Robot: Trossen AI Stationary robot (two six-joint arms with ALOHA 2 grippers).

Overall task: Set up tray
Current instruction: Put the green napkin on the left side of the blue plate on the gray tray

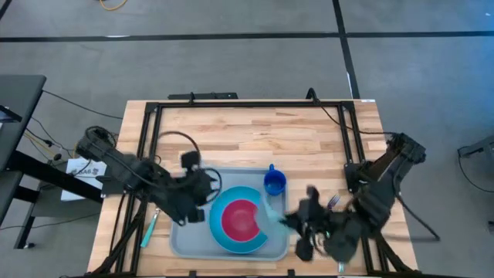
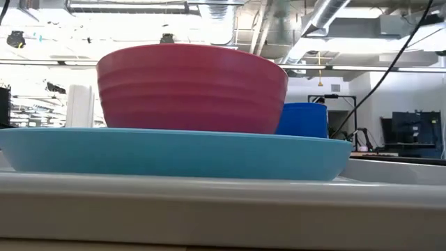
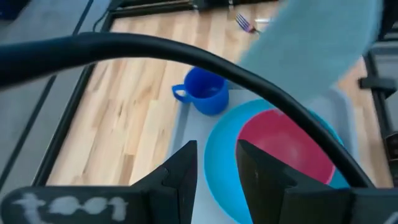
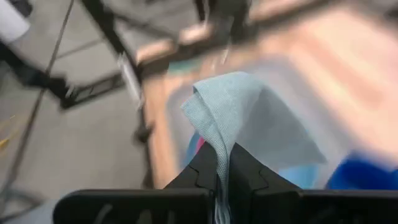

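The table (image 1: 255, 127) is light wood, with a black frame around it and a grey floor behind. The tray (image 1: 181, 238) lies at the near edge of the table, in the middle, with its long side running left to right. On it sits a blue plate (image 1: 218, 232) with a red bowl (image 1: 241, 218) inside, and a blue cup (image 1: 275, 182) stands at the tray's far right corner. The right gripper (image 4: 222, 167) is pinched tight on a light teal napkin (image 4: 239, 118), which hangs up out of the fingers. In the high view this gripper is just over the tray's right end, so the right arm is the one with the job. The bare tray floor it needs looks to be at the tray's far left corner, next to the plate. The left gripper (image 3: 216, 163) is moving fast over the tray's left end with its fingers a little apart and nothing between them. A fork (image 1: 333, 202) lies on the wood, off the tray, near the right arm.
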